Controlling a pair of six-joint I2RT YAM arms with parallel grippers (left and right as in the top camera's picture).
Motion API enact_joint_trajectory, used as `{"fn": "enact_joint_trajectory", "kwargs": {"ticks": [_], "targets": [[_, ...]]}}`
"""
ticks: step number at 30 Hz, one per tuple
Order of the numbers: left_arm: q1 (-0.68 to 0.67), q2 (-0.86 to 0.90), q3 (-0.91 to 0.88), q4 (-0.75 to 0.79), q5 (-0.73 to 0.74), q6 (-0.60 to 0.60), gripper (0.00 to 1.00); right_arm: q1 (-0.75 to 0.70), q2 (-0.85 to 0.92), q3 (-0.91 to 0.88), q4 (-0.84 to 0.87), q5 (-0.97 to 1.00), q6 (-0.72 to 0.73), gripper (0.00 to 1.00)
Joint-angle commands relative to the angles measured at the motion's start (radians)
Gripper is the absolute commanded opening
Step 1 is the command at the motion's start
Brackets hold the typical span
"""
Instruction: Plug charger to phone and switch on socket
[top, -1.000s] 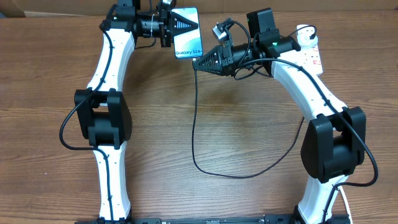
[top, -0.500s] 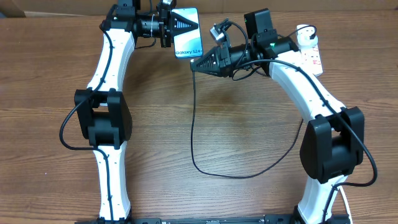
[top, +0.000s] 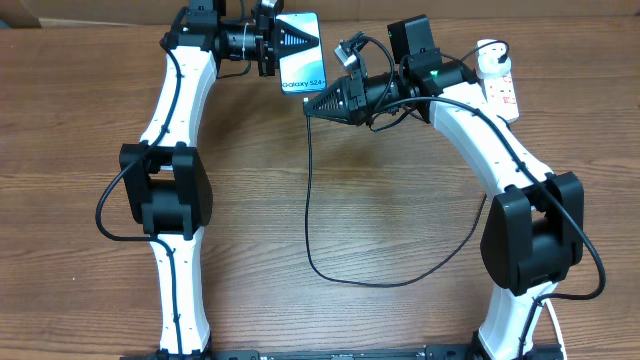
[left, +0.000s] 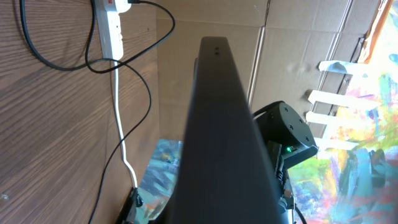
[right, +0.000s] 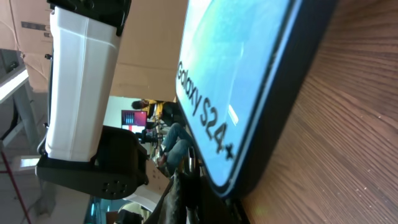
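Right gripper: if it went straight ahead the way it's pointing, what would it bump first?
Most likely the bottom end of the phone, right beside the tip of the right gripper, which holds the charger. From overhead it might slip just past; then the left arm is next.

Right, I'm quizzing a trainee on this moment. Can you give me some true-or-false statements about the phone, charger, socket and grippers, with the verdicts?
1. The phone has a lit screen that reads Galaxy S24+. True.
2. The left gripper is shut on the phone. True.
3. The right gripper is open and empty. False: it is shut on the charger, near the cable's tip, just beside the phone's lower edge.
4. The socket lies at the near left corner of the table. False: it lies at the far right, behind the right arm.
5. The charger's black cable loops across the table between the two arms. True.
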Motion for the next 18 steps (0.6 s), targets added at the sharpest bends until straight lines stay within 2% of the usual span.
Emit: {"fn": "enact_joint_trajectory", "kwargs": {"ticks": [1, 18], "targets": [[0.004, -0.030, 0.028, 0.001, 0.050, -0.002, 0.04, 0.005, -0.031, 0.008, 0.003, 0.009, -0.011, 0.04], [0.001, -0.030, 0.028, 0.001, 0.051, 0.002, 0.04, 0.005, -0.022, 0.008, 0.049, 0.009, 0.015, 0.04]]}}
